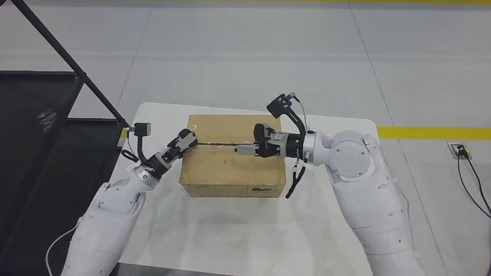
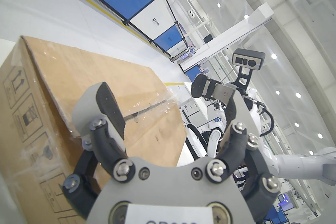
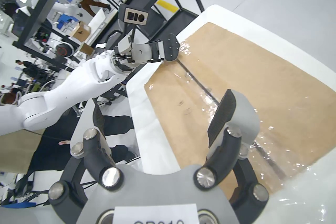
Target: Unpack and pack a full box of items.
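The left claw (image 1: 184, 141) is held spread at the top left edge of the closed cardboard box (image 1: 222, 170). The right claw (image 1: 247, 150), likewise spread, is poised over the taped seam (image 3: 199, 83) toward the right end. Contact with the cardboard cannot be made out. The box is set on the far half of the white desk (image 1: 230, 234), with a bare margin on each side. The desk's near edge is cut off. Both forearms are angled inward, low over the box.

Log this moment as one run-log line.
brown cardboard box: taped shut, on white table | left gripper: open at box edge | right gripper: open above box top
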Action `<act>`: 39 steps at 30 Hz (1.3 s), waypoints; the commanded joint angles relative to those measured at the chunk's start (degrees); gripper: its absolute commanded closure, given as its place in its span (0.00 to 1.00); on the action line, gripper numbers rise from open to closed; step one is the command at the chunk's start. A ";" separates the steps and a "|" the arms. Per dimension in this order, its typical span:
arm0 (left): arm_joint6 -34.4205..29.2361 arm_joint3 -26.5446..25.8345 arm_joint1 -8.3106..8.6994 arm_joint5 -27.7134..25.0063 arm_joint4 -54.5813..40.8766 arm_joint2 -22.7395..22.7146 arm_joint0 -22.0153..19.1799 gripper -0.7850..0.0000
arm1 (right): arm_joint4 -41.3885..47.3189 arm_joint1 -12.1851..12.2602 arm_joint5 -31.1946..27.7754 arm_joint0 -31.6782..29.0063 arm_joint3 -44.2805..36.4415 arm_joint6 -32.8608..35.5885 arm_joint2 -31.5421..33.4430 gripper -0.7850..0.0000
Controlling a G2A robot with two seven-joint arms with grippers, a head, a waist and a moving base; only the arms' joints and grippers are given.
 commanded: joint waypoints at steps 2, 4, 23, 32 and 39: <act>0.23 -1.41 0.31 -0.94 -0.15 -1.11 1.04 0.00 | -2.12 0.00 0.03 -0.12 -0.17 -0.82 0.00 0.00; 0.45 -2.62 0.59 -1.56 -0.21 -2.15 1.90 0.00 | -2.12 0.00 0.03 -0.12 -0.17 -0.82 0.00 0.00; 4.86 -8.87 2.69 -2.37 -0.62 -11.76 10.93 0.00 | 3.47 -4.99 24.45 15.59 21.03 -4.51 -17.94 1.00; 4.51 -8.69 2.87 -2.53 -1.39 -12.11 11.80 0.00 | 2.94 -7.21 27.77 19.43 28.75 -9.20 -22.60 1.00; 4.26 -8.23 2.96 -2.44 -1.87 -12.21 11.87 0.00 | 3.87 -7.04 28.21 20.14 32.27 -8.75 -21.45 1.00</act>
